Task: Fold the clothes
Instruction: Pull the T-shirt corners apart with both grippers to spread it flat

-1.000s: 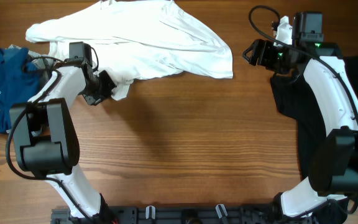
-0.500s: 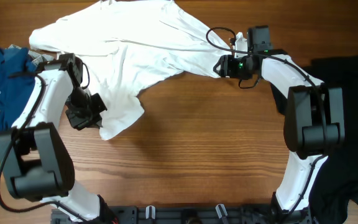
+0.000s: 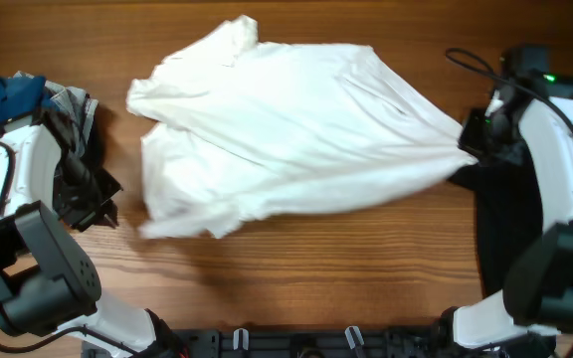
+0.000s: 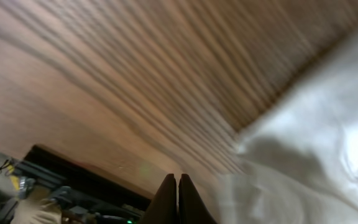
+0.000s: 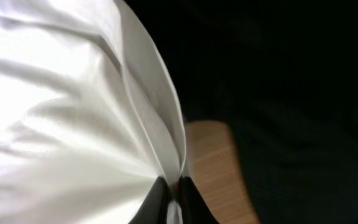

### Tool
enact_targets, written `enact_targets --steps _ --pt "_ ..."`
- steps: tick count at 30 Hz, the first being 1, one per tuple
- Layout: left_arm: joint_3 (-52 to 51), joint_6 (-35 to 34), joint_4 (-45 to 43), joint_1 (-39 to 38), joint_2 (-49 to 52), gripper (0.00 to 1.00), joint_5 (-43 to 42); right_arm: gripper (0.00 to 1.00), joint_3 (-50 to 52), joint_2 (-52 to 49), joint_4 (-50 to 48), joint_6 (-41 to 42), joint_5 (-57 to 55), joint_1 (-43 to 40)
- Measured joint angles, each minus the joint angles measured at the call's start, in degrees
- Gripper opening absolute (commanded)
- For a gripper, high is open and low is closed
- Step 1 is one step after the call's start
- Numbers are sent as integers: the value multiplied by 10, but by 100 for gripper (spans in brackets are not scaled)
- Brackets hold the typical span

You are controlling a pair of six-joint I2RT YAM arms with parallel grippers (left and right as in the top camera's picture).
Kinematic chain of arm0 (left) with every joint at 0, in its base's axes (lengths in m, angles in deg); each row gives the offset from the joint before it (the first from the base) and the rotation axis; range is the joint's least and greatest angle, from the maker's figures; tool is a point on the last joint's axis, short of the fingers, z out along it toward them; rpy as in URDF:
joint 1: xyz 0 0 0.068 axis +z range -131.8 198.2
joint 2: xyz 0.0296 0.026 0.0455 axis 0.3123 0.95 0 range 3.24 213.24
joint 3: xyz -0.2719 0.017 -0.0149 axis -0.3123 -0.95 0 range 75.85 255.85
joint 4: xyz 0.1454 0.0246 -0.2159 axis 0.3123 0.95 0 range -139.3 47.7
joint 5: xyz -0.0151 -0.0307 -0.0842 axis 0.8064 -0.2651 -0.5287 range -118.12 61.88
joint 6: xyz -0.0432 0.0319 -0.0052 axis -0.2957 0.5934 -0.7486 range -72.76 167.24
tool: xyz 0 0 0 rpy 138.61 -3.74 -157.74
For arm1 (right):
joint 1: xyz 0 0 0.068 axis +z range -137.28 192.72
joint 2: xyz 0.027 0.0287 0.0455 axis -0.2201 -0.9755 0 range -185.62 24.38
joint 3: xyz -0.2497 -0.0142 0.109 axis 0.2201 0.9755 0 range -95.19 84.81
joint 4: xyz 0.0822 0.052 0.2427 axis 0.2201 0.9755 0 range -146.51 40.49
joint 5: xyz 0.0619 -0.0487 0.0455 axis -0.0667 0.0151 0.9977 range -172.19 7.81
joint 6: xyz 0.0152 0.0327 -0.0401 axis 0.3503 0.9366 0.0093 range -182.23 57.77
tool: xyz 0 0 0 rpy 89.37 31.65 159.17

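The clothes here are chiefly a large white T-shirt (image 3: 286, 139), spread crumpled across the middle of the table. My right gripper (image 3: 469, 140) is shut on its right end and holds it stretched out; in the right wrist view the white T-shirt (image 5: 73, 106) is pinched between the fingers of the right gripper (image 5: 173, 190). My left gripper (image 3: 97, 204) is shut and empty, just left of the shirt's lower left corner. The left wrist view shows the left gripper (image 4: 178, 190) with its fingers pressed together over bare wood, and the white T-shirt (image 4: 316, 143) off to the right.
A blue garment (image 3: 8, 99) and a grey patterned one (image 3: 71, 102) lie bunched at the far left. A black garment (image 3: 525, 229) covers the table's right edge, seen as black cloth (image 5: 291, 93) behind the right fingers. Bare wood table (image 3: 296, 268) runs along the front.
My right gripper shut on the shirt's right end and pulled it to the right, stretching it out. My left gripper no longer holds the shirt and has moved down and left of it.
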Motion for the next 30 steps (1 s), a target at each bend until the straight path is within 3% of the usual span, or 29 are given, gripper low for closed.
enact_targets --steps 3,7,9,10,11,13,15,18,20,21,23,24,27,30 --pt "0 0 2 26 0 4 16 75 0 7 32 -8 -11 -7" --pt "0 1 -6 31 0 7 15 75 3 7 -106 -32 78 -8" --pt "0 26 -42 19 0 28 -24 74 4 7 -196 -40 153 -7" --pt "-1 35 -66 2 0 51 -41 74 4 7 -213 -42 188 -5" --pt "0 49 -103 -36 0 63 -68 74 5 7 -256 -42 212 4" --pt "-2 60 -127 -88 -1 68 -89 74 5 7 -274 -42 232 20" --pt "-9 54 -154 -149 -1 67 -99 74 5 7 -273 -42 251 43" --pt "-49 19 -172 -171 -1 66 -72 74 5 7 -273 -42 260 52" --pt "-85 -1 -203 -169 -2 59 -45 74 5 7 -273 -42 260 52" --pt "-98 -4 -219 -169 -1 51 -41 74 5 7 -273 -42 261 52" --pt "-132 -18 -272 -169 -1 12 -40 74 5 7 -271 -42 261 52" --pt "-140 -21 -279 -169 -1 4 -41 74 5 7 -271 -42 261 52" --pt "-148 -31 -257 -169 -2 4 -35 74 5 7 -273 -42 261 52" --pt "-153 -99 -124 -136 -2 4 43 73 5 7 -274 -42 260 52"
